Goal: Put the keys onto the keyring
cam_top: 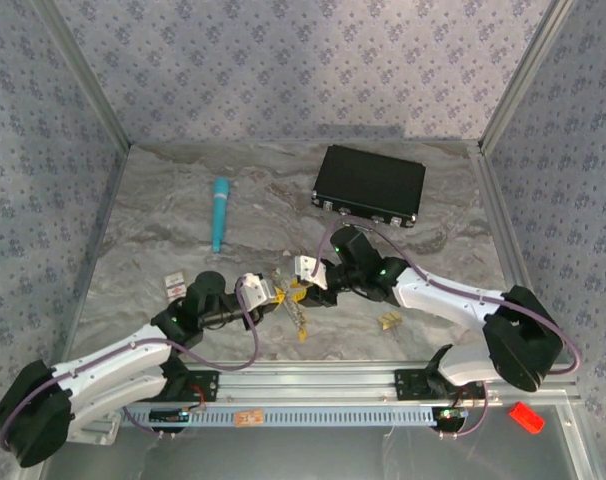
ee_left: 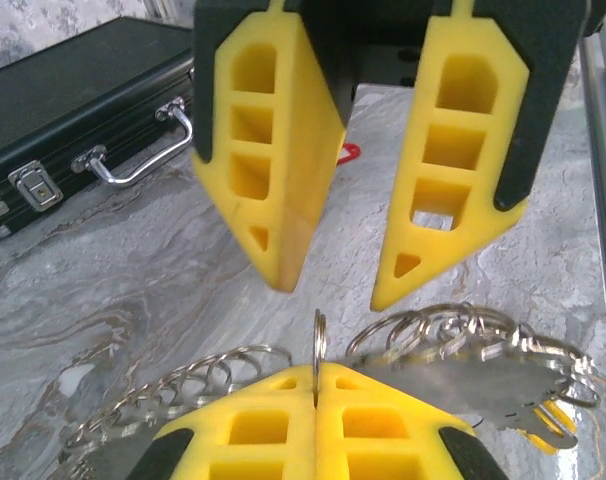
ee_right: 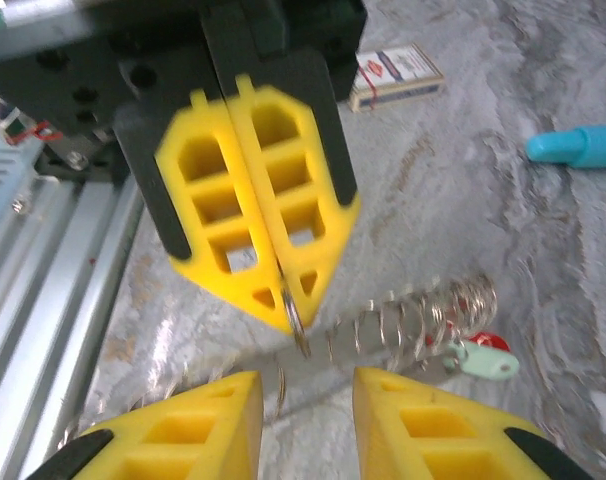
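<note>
Seemingly the keyring sits pinched edge-on between the left jaws.

from the overhead camera i get soft, even light from above, a little dim, with only faint shadows under the arms on the bench. on my left wrist feed the bench glares pale along the right side, the chrome handle of the black case glints, and the thin ring looks crisp. on the right wrist feed the left end effector is smeared with blur, and the teal tube is soft.
</note>
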